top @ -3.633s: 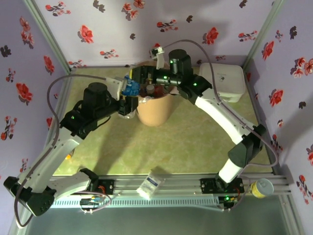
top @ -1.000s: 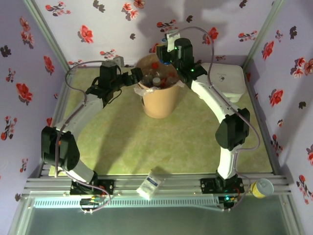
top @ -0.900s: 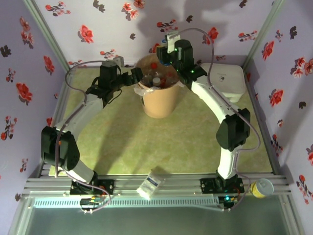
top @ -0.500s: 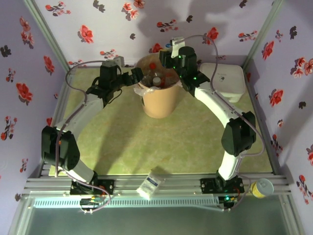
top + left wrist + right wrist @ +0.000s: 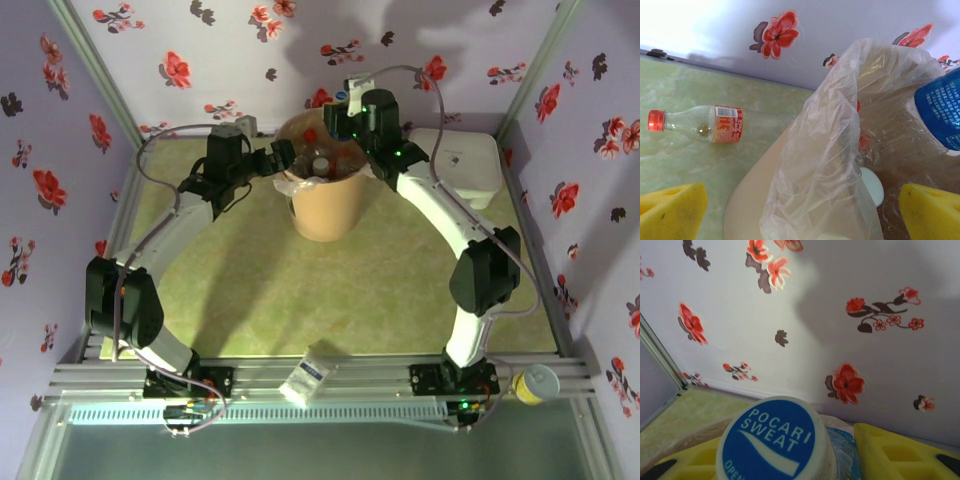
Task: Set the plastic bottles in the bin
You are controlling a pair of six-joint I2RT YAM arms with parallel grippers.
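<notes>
The green marbled bench (image 5: 400, 290) carries the tall tan-orange bin (image 5: 322, 210) at about 12 o'clock of its centre, close to the flowered back wall. A crinkled clear plastic bag (image 5: 825, 150) lines the bin and is folded over its rim. A flat white square box (image 5: 465, 165) sits on the bench at the bin's 2 o'clock, just beside it. The left end effector (image 5: 283, 160) is at the bin's 10 o'clock rim with its jaws spread wide. Its yellow pads (image 5: 672, 210) stand on either side of the bag's edge and grip nothing. The right end effector (image 5: 335, 115) hangs over the bin's 12 to 1 o'clock rim. Its yellow fingers (image 5: 890, 450) are partly closed around a Pocari Sweat bottle (image 5: 777, 440), held on both sides. The blue cap faces the right wrist camera, and the blue label shows above the bin's mouth in the left wrist view. Inside the bin lie more plastic bottles (image 5: 318, 160), among them a red cap and a white one. One small clear bottle with a red cap and red label (image 5: 695, 125) lies on its side on the bench. It is outside the bin, near the back wall, at 10 o'clock of the left end effector in the left wrist view.
</notes>
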